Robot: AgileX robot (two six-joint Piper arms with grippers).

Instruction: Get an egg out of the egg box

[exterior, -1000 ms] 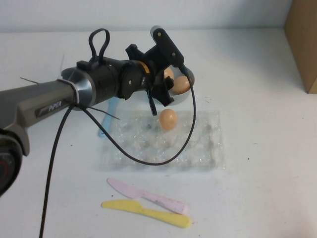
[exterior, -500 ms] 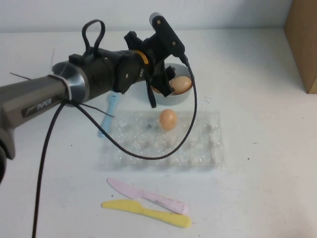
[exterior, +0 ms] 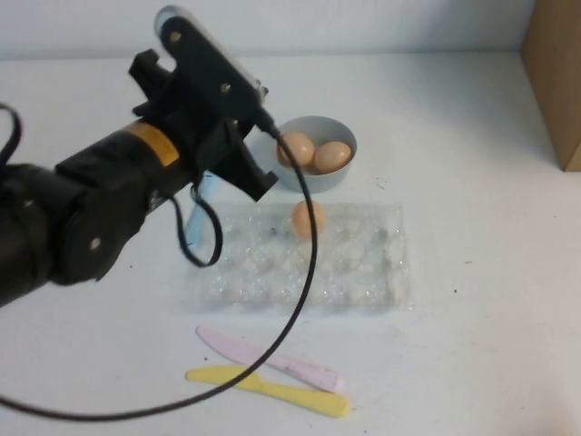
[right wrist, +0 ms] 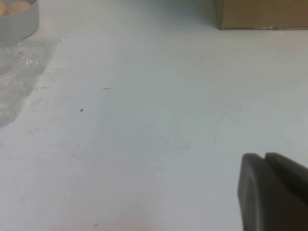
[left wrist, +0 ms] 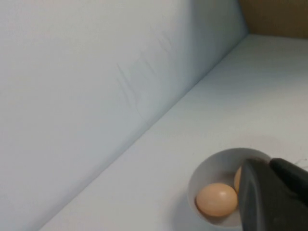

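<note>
One orange-brown egg [exterior: 308,219] sits in a back-row cup of the clear plastic egg box [exterior: 363,263]. Two more eggs [exterior: 297,148] [exterior: 332,156] lie in the round grey bowl [exterior: 320,124] just behind the box. My left gripper [exterior: 261,186] hangs in the air left of the bowl, shut and holding nothing. In the left wrist view its closed fingers [left wrist: 269,192] cover part of the bowl [left wrist: 211,166], with one egg [left wrist: 216,199] in full sight. My right gripper [right wrist: 266,159] is shut and empty, low over bare table right of the egg box [right wrist: 14,82].
A pink knife [exterior: 272,361] and a yellow knife [exterior: 272,391] lie in front of the egg box. A blue utensil [exterior: 195,218] lies at its left edge, partly under my left arm. A cardboard box [exterior: 556,82] stands at the back right.
My left arm has drawn back from over the bowl, up and to the left. Its jaws have gone from open to shut with nothing in them.
</note>
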